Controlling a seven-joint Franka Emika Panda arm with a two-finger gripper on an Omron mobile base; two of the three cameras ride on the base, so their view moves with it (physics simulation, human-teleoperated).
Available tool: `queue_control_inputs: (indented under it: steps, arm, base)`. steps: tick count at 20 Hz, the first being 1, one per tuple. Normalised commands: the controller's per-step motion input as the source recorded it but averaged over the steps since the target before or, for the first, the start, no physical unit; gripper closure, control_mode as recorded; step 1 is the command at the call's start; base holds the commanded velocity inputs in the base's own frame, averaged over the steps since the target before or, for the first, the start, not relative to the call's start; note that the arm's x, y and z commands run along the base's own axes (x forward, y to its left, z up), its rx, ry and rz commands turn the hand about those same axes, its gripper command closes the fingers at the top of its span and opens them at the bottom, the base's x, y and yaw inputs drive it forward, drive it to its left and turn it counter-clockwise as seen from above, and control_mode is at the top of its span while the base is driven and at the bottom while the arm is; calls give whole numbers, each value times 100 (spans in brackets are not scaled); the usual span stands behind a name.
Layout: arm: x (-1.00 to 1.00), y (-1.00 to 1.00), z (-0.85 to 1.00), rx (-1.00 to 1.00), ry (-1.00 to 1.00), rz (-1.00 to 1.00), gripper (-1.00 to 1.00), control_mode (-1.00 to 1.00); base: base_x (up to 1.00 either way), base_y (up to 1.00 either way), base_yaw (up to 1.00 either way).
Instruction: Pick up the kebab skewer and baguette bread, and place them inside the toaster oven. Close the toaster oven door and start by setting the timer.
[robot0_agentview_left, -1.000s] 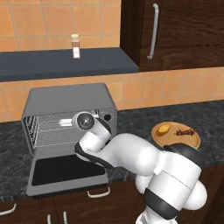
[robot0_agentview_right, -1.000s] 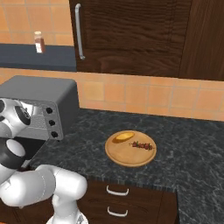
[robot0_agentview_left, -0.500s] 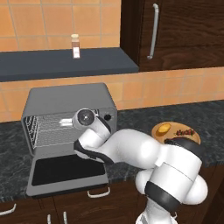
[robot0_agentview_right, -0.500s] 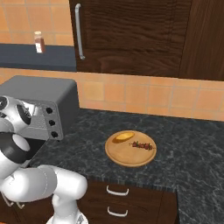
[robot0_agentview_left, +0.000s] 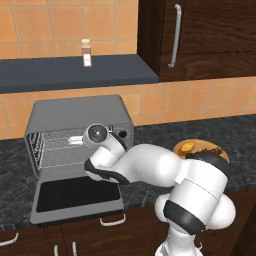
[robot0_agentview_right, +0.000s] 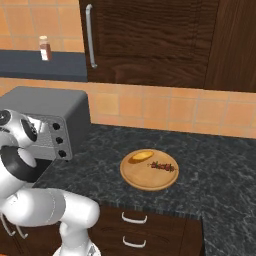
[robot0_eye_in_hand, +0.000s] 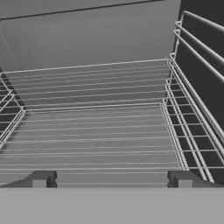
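Hovering wide-open, empty two-finger claw (robot0_eye_in_hand: 112, 178) at boxy grey toaster oven (robot0_agentview_left: 75, 117) mouth | risk: arm snagging wire rack (robot0_eye_in_hand: 92, 127) on withdrawal.

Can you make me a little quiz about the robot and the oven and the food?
1. True or false: the toaster oven door is hanging open.
2. Where are the baguette bread and the kebab skewer? A) on the wire rack B) on the round wooden board C) on the shelf
3. Fill in: the gripper faces the oven's wire rack with its jaws ____ and nothing between them.

Key: 1 true; 2 B; 3 open.
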Motion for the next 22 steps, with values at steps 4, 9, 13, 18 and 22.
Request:
queue_control_inputs:
  steps: [4, 9, 13, 18, 22]
  arm:
    - [0, 0, -21, 0, 7, 0, -100, -100]
    - [-10, 0, -37, 0, 10, 0, -100, -100]
    - [-41, 6, -67, 0, 2, 0, -100, -100]
    - [-64, 11, -77, 0, 6, 0, -100, -100]
    - [-76, 9, -77, 0, 12, 0, -100, -100]
  base:
    - [0, 0, 0]
    - [0, 0, 0]
    - [0, 0, 0]
    - [0, 0, 0]
    - [0, 0, 0]
